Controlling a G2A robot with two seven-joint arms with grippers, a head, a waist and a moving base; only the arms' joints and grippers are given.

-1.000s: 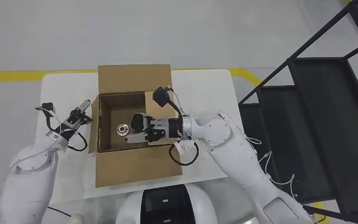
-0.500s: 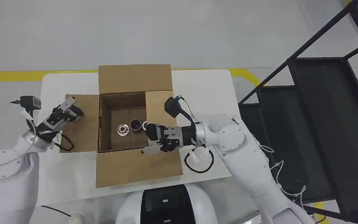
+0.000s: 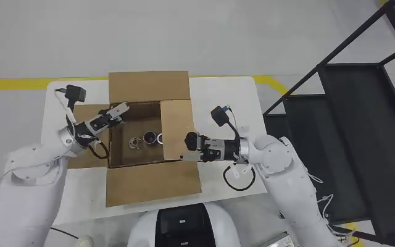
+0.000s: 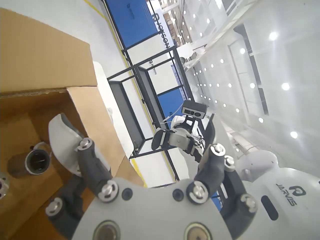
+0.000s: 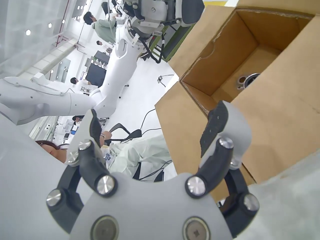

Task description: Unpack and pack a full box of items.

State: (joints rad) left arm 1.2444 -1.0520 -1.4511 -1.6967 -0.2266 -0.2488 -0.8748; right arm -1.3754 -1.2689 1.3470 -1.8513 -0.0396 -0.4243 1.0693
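**On the counter (image 3: 228, 92), a box (image 3: 148, 86) stands open**

Atop the white counter, the cardboard box has its flaps folded out. The left pincer (image 3: 120, 111) hangs over the box's left rim, fingers apart. The right pincer (image 3: 187, 148) sits above the right flap, fingers also apart. On the box floor a dark cylindrical part (image 3: 150, 136) lies just beside a flanged metal part (image 3: 134, 143).

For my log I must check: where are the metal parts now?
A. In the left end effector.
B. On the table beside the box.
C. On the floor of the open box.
C: the metal parts lie on the floor of the box, and the left end effector is open and empty.
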